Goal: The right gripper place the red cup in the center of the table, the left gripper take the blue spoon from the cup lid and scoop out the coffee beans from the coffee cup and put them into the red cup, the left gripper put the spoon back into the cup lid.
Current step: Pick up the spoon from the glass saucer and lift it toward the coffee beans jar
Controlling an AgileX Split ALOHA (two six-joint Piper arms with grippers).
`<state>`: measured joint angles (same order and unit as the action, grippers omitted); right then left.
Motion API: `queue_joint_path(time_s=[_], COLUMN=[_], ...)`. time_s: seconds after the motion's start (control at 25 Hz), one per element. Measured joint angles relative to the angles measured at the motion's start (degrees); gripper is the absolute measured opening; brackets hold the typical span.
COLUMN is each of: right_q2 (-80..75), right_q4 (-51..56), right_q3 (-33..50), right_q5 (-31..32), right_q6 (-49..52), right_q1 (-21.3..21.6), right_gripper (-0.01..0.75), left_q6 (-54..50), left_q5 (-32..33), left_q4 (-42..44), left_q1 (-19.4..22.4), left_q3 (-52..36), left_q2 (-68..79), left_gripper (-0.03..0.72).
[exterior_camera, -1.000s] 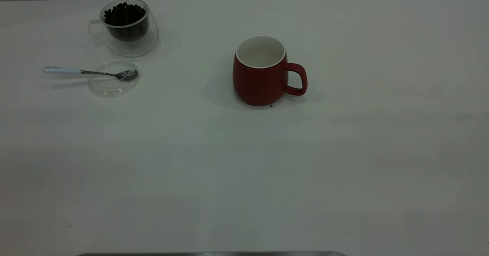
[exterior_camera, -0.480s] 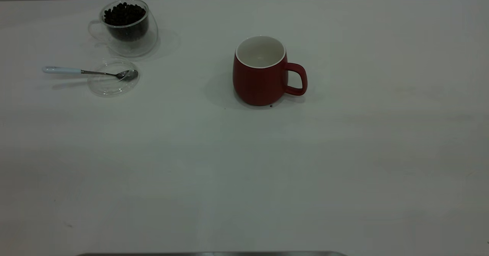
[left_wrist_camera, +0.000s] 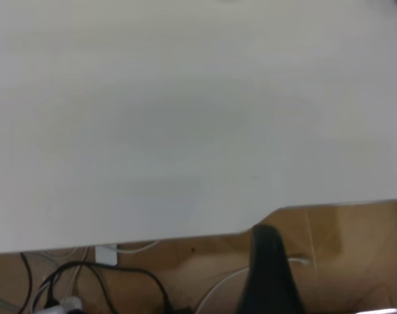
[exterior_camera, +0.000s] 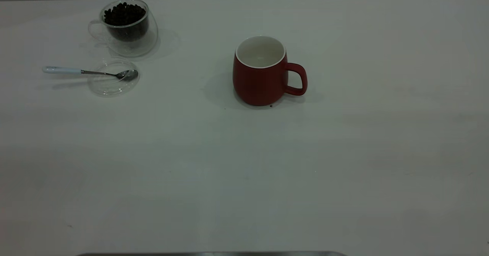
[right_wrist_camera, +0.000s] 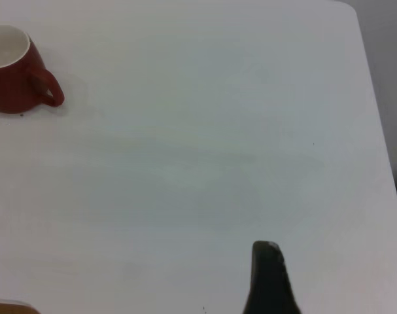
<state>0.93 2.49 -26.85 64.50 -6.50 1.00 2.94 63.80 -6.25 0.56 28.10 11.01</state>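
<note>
- A wide, plain white desk [exterior_camera: 244, 164] fills the exterior view; its far edge runs along the top of the picture and a thin dark strip shows at the bottom edge.
- The red cup [exterior_camera: 260, 72] stands upright near the middle of the desk, a rounded, matte dark red mug with a smooth white inside and a loop handle pointing to the view's right. Bare desk lies open on every side of it, and broadly in front and to the right.
- At the far left stands the coffee cup [exterior_camera: 128, 28], clear double-walled glass with a transparent handle, holding a heap of dark coffee beans [exterior_camera: 125, 14].
- Just in front of it lies the cup lid [exterior_camera: 110, 84], a flat round clear plastic disc.
- The blue spoon [exterior_camera: 86, 72] rests with its shiny metal bowl on the lid and its pale handle reaching left past the lid's rim.
- The left hand [left_wrist_camera: 269, 275] shows only as one dark tapered finger by the desk's near edge, above cables and a brown floor; whether it is apart or together cannot be told.
- The right hand [right_wrist_camera: 269, 278] shows likewise as one dark finger over bare desk, well apart from the red cup [right_wrist_camera: 15, 70]; its state cannot be told.
</note>
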Motion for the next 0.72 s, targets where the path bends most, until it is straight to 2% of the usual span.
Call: queue_joint_path(time_s=[0.2,0.48,0.72], right_q2=[0.0,0.0,0.0], right_q4=[0.0,0.0,0.0], right_q3=[0.0,0.0,0.0], right_q5=[0.0,0.0,0.0], right_q6=[0.0,0.0,0.0], right_q1=[0.0,0.0,0.0], right_gripper=[0.546,0.546,0.546], left_q6=[-0.1,-0.4,-0.5], left_q5=[-7.2,-14.6,-29.4], left_q4=[-2.5,-3.6,-7.7], left_q1=[0.0,0.0,0.0], left_q3=[6.0,14.9,16.1], left_q2=[2.6,21.1,39.8], left_gripper=[0.586,0.586,0.586])
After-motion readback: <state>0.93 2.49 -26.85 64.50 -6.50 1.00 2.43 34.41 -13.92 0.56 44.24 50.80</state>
